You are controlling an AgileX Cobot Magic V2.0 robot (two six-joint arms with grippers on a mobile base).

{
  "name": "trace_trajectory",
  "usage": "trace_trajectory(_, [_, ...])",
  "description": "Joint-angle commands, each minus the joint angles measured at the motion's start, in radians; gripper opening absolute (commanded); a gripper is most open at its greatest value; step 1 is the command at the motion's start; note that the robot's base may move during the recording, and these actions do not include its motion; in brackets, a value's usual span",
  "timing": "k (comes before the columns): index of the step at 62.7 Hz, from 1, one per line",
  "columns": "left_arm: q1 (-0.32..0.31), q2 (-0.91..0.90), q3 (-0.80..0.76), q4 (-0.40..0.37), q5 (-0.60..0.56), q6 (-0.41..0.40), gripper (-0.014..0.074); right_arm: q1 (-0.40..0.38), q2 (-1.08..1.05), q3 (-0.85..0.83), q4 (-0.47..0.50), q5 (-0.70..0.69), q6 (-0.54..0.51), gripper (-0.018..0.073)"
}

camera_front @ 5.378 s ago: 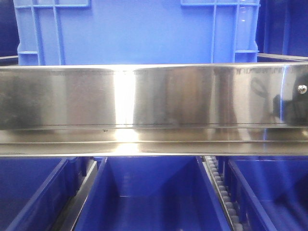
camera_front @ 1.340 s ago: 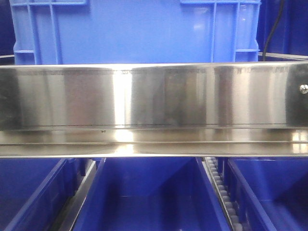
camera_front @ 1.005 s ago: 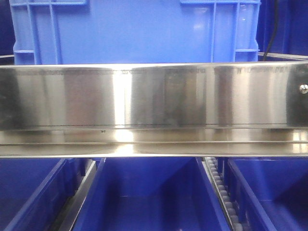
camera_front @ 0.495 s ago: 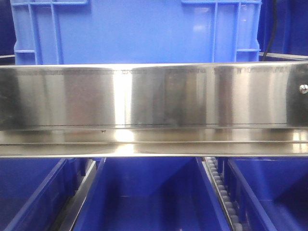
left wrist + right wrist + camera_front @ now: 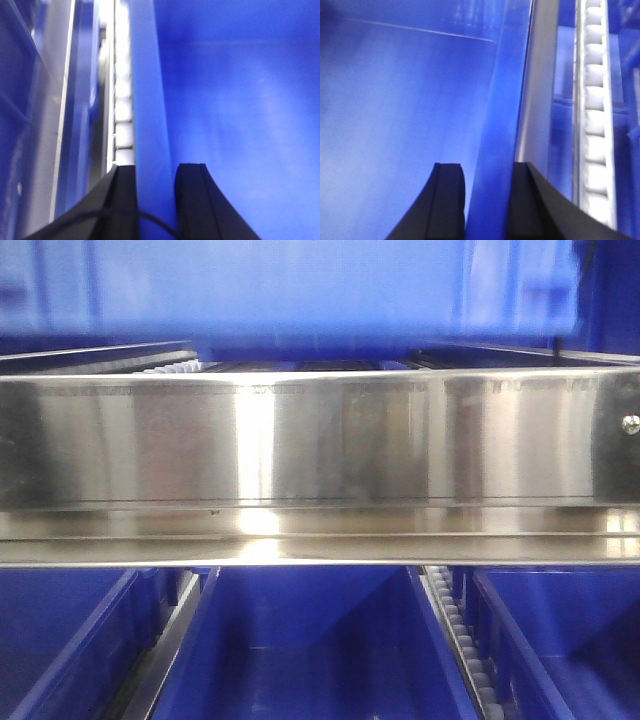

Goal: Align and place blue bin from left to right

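The left claw (image 5: pixel 155 200) is clamped on a side wall of the large blue plastic bin (image 5: pixel 240 115). One black finger (image 5: pixel 122 200) is outside the wall and the other inside, with the wall filling the gap between them. Just outside that wall runs a strip of white rollers (image 5: pixel 122 110). In the front view the bin (image 5: pixel 300 290) sits above the brushed steel rail (image 5: pixel 300 440) that spans the frame. It is blurred, so its lower edge is hard to fix, but it appears to hang clear of the shelf behind the rail, where rollers (image 5: pixel 170 370) show in the gap. Below the rail, three darker blue bins (image 5: pixel 310 640) stand side by side. A roller track (image 5: pixel 465 640) lies between the middle and right ones. The right claw (image 5: pixel 490 200) is likewise closed on the bin's opposite wall (image 5: pixel 492 100), its black fingers (image 5: pixel 447 200) astride it. A grey metal strip (image 5: pixel 537 100) and another line of white rollers (image 5: pixel 592 100) run just outside that wall.
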Motion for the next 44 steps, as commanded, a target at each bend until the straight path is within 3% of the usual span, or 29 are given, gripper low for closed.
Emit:
trace_trajectory(1, [0.006,-0.09,-0.019,0.051,-0.05,-0.003,-0.0013,-0.003,-0.085,-0.017,-0.048,-0.056,-0.025,-0.0075])
trace_trajectory(18, [-0.029,-0.193,-0.005,0.054,-0.05,-0.003,-0.0013,0.018,-0.18,-0.017,-0.048,-0.056,-0.025,-0.0075])
trace_trajectory(29, [-0.083,-0.285,0.131,0.132,-0.05,-0.007,-0.0013,0.066,-0.214,-0.014,-0.051,-0.056,-0.025,-0.0075])
trace_trajectory(44, [-0.083,-0.316,0.188,0.135,-0.05,-0.024,-0.0013,0.087,-0.217,0.002,-0.051,-0.056,-0.025,-0.0075])
